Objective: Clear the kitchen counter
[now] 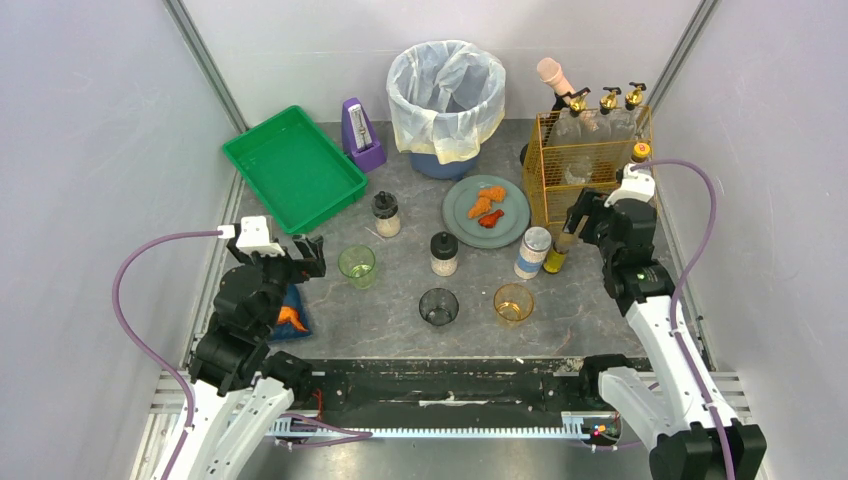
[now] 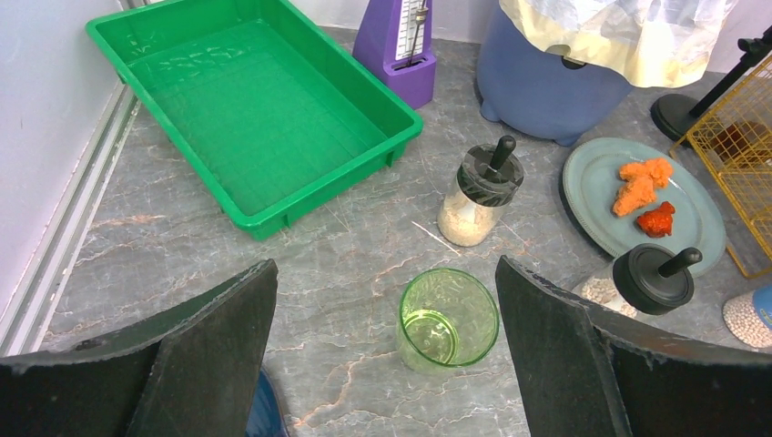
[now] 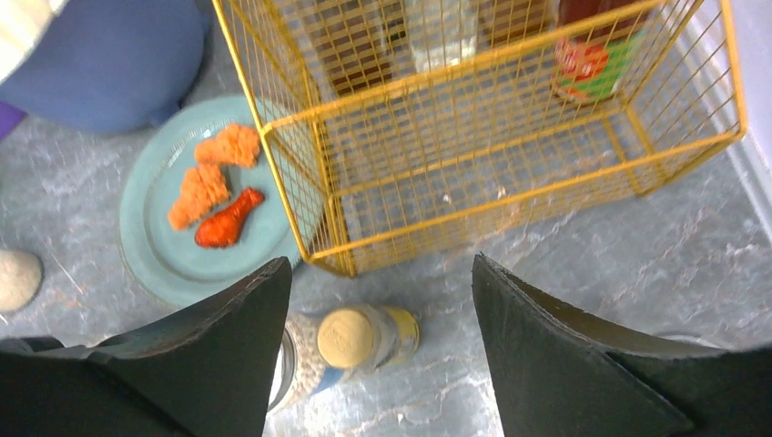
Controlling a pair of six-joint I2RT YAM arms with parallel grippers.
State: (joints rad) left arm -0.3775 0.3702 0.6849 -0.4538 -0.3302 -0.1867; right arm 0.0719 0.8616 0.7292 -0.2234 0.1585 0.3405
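- Nearest, a black rail [image 1: 440, 385] crosses the front edge between the two arm bases. Beyond it the dark veined table [image 1: 400, 325] takes up the whole work area and carries nearly everything, so I judge the clearing barely begun.
- The left fingers [image 2: 209, 346] are spread wide and hold nothing. They hang to the left of a green glass [image 2: 448, 319], which stands upright between them in the wrist view. A blue cloth [image 1: 292, 320] with something orange on it lies just beside that arm.
- A dark glass [image 1: 438, 306] and an amber glass [image 1: 513, 302] stand near each other in the front row.
- The right fingers [image 3: 218, 364] are also parted and empty. They hang to the right of a small yellow-capped bottle [image 3: 364, 337] without touching it. A blue-and-white can [image 1: 533, 252] stands just beside the bottle.
- Two black-topped shakers [image 1: 443, 253] [image 1: 386, 213] stand mid-table, and behind them is a grey plate [image 3: 150, 264] of orange food.
- The step in hand looks like the right arm lining up on the small bottle. Next it needs to move left and close on the bottle's body without knocking the can. The yellow wire basket [image 3: 510, 137] just behind, already holding bottles, seems the likely home.
- At the far edge are a green tray [image 2: 264, 218], a purple metronome [image 1: 362, 135] and a lined bin [image 1: 445, 100].
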